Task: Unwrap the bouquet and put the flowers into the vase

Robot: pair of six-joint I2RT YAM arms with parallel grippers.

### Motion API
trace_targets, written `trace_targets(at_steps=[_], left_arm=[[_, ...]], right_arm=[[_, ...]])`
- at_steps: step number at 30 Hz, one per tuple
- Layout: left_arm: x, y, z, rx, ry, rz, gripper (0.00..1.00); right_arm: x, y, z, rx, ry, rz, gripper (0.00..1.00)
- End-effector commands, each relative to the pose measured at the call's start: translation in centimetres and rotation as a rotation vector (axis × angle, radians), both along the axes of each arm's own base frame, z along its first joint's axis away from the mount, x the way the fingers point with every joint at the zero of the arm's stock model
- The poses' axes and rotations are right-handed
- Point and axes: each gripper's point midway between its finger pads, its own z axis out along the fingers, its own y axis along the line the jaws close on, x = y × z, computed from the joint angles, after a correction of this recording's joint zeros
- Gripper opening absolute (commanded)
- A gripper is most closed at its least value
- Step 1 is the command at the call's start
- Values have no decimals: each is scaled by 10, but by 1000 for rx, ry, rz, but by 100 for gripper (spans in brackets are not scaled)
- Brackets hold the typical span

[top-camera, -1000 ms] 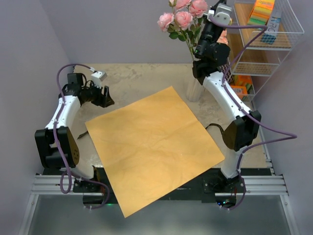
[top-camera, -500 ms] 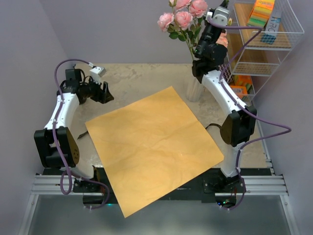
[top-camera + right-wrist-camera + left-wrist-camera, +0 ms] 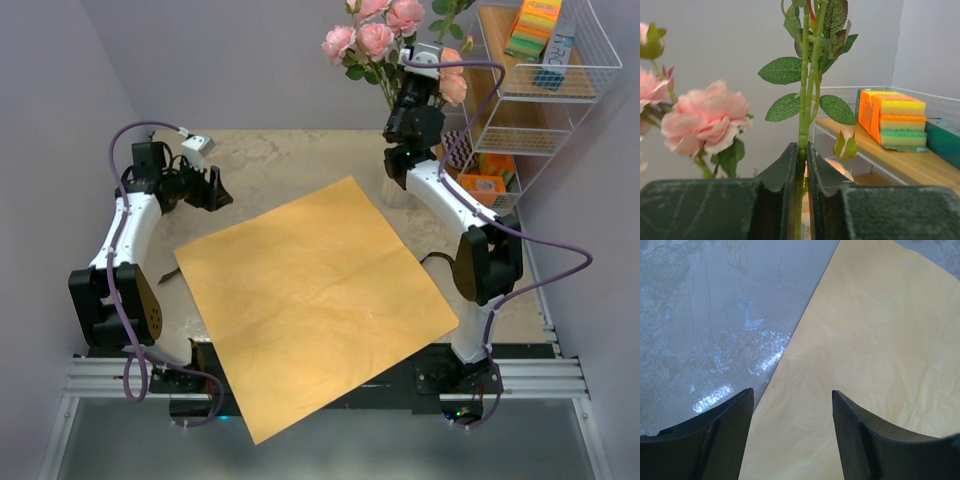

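Fingers of the right gripper (image 3: 801,150) are pinched together on a thin green rose stem (image 3: 804,100), just below its lowest pair of leaves. This happens high at the far right of the scene, beside the bunch of pink roses (image 3: 375,35). The left gripper (image 3: 792,400) holds nothing. Its fingers stand apart at the far left, above the spot where the big orange sheet of wrapping paper (image 3: 310,290) meets the grey marbled tabletop (image 3: 280,160).

The stem looks light and springy rather than stiff, so it will likely bend and sway if it is carried by one end. The blooms are soft and would crush. The bare stretch of stem under the leaves seems the right place to hold, as the right gripper does now, low enough to steer the foot of the stem. The small white ribbed vase (image 3: 392,192) at the far right of the table looks light too. A sideways push from a stem could tip it.

Most of the vase, including its mouth, is hidden behind the right arm. The right wrist view cuts the stem off below the jaws, so I cannot tell whether its foot is inside the vase. The held flower's head is out of that view as well.
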Motion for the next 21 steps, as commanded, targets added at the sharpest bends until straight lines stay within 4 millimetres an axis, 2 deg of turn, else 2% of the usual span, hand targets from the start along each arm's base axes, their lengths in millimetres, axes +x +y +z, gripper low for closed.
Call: trace_targets(at_steps=[1, 2, 3, 4, 9, 11, 12, 16, 17, 19, 20, 21], left_arm=[[4, -1, 31, -16, -88, 0, 69], [3, -1, 32, -17, -88, -1, 68], [2, -1, 33, -19, -90, 0, 69], [1, -1, 32, -19, -87, 0, 69], [-5, 3, 29, -22, -66, 2, 69], [-8, 4, 30, -21, -60, 1, 69], [-10, 4, 29, -20, -56, 3, 69], [-16, 3, 36, -27, -63, 12, 69], [-17, 2, 38, -31, -64, 13, 69], [-20, 1, 45, -32, -76, 19, 69], [-21, 2, 46, -34, -77, 26, 70], [-23, 1, 47, -35, -78, 28, 69]], right_arm=[[-33, 13, 14, 56, -8, 32, 24], [-38, 13, 14, 73, -6, 33, 32], [-38, 16, 2, 68, 25, 38, 41], [-41, 23, -2, 79, 32, 55, 44], [-63, 15, -27, 174, 78, 76, 64], [-68, 18, -41, 181, 122, 85, 68], [-75, 18, -39, 190, 134, 100, 70], [-95, 43, -55, 166, 233, 205, 82], [-99, 59, -63, 179, 255, 273, 96], [-110, 70, -79, 150, 376, 351, 99], [-114, 79, -87, 192, 412, 420, 99], [-124, 88, -102, 156, 509, 488, 99]])
